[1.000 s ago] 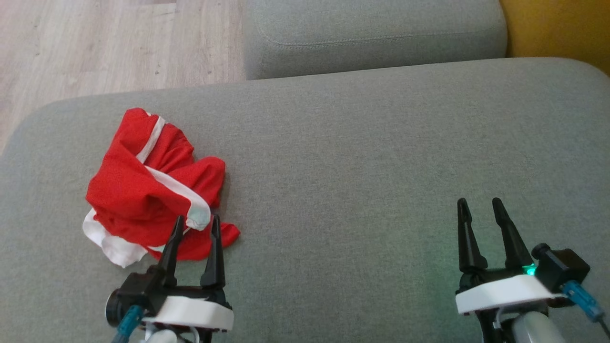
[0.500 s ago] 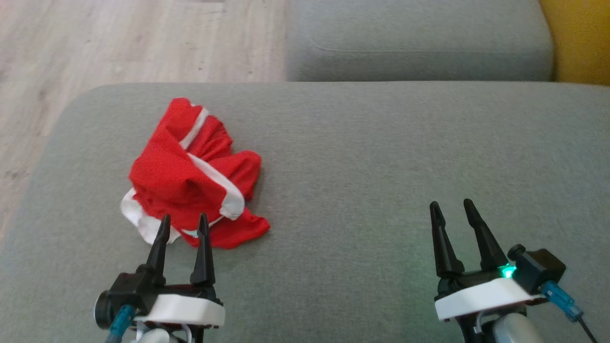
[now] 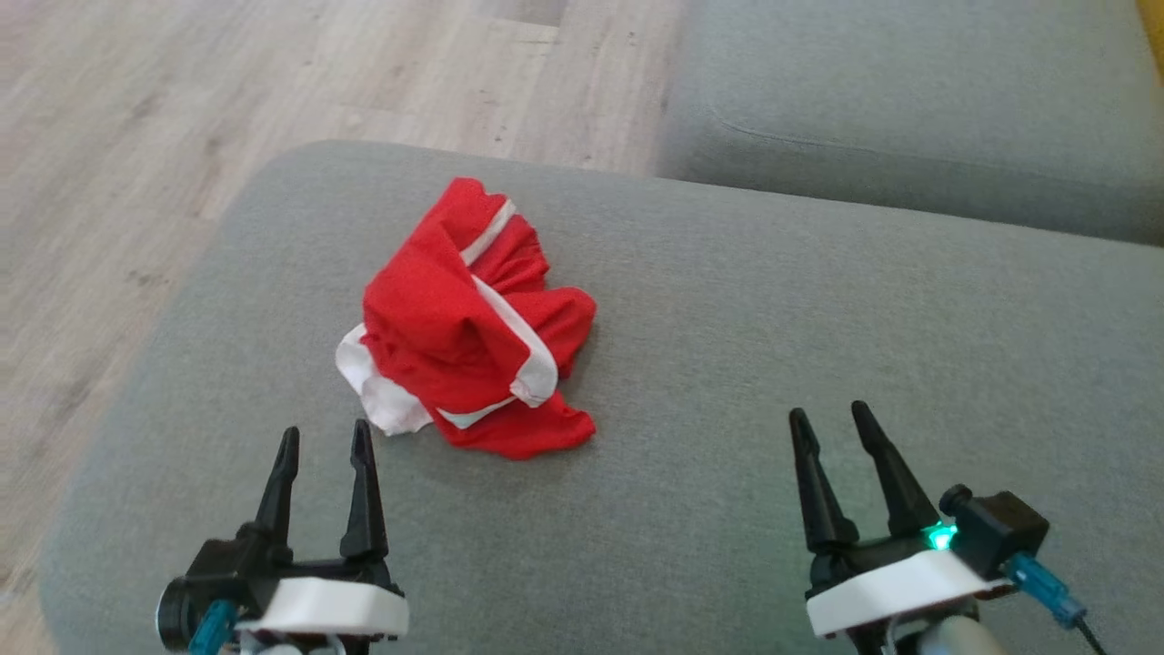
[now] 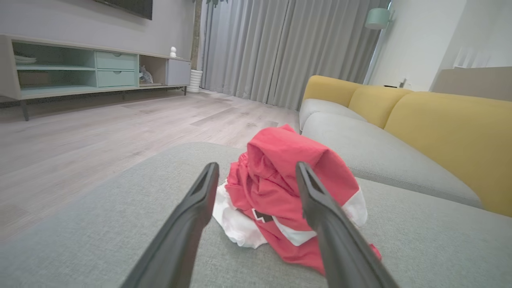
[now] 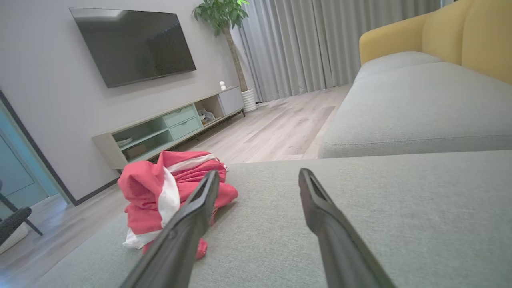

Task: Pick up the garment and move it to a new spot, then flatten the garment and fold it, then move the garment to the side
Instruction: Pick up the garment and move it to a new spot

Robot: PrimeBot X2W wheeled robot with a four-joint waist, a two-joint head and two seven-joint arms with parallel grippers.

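garment (image 3: 468,323) lies bunched in a heap on the left part of the grey sofa cushion (image 3: 746,364), nearer the far edge, not far from where the cushion rounds off above the wooden floor (image 3: 136,136). nothing holds it; it rests on its own weight.

both pincers hang low over the near side of the cushion, fingers pointing to the far side, spread wide and empty. the left gripper (image 3: 326,431) sits just near and left of the heap, apart from it. in its wrist view the heap stands framed between its two fingers, so it looks lined up for a forward reach and the first pick. the right gripper (image 3: 829,412) is well apart to the right over bare cushion, probably kept clear; that open stretch would suit a new spot.

the cloth is bright red with a fine, mesh-like surface and white bands running across the folds. a white edge pokes out on the near left, and a small dark-and-white mark shows low on the near side. it is folded over itself into a soft peak, so whether it is shorts or a top i cannot tell.
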